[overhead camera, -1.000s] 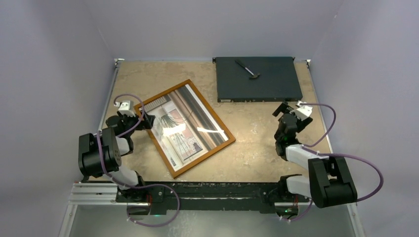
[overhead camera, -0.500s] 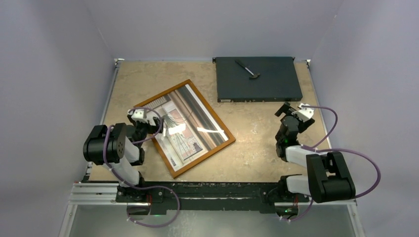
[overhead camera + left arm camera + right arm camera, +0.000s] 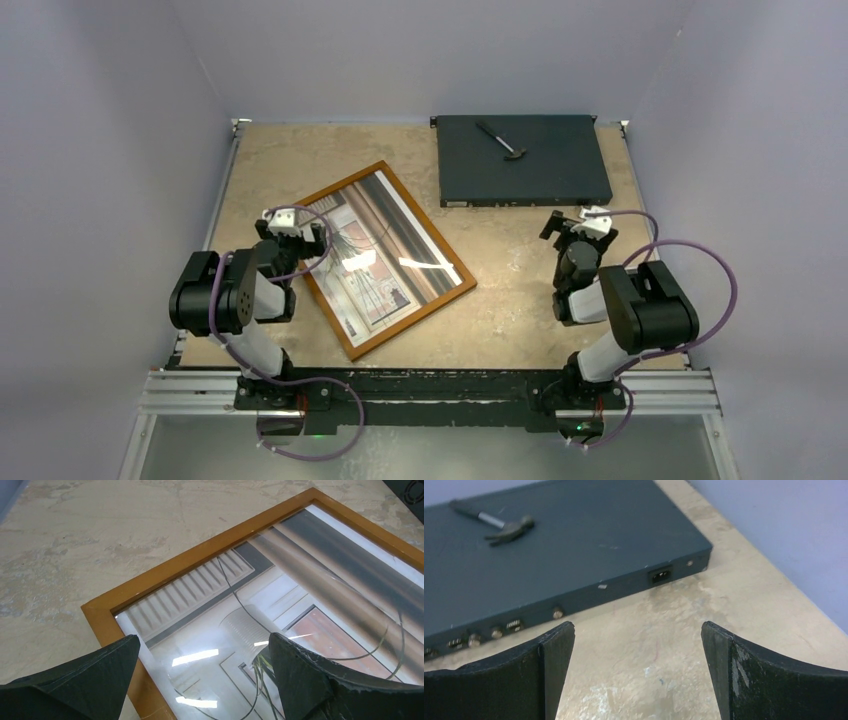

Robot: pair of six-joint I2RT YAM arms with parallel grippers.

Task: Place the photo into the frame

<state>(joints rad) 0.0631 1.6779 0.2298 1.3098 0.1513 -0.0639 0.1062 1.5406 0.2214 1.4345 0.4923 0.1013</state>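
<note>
One photo (image 3: pixel 385 250) within frame (image 3: pixel 415 321), left hand (image 3: pixel 202 645) spread above corner

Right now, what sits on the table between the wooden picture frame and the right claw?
Nothing: in the top view, only bare table separates the frame from the right claw.

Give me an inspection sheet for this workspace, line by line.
Surface: beige stone-patterned table.
Job's things: photo lies inside the frame, glare on it; frame flat, skewed, left of centre.
Clutter: black flat box at the far edge, hammer on top.
Grippers: left gripper open over the frame's corner, holding nothing; right gripper open above bare table, facing the box.
Cables: purple cables loop off both arms.
Surroundings: plain walls on three sides; metal rail at the near edge.
</note>
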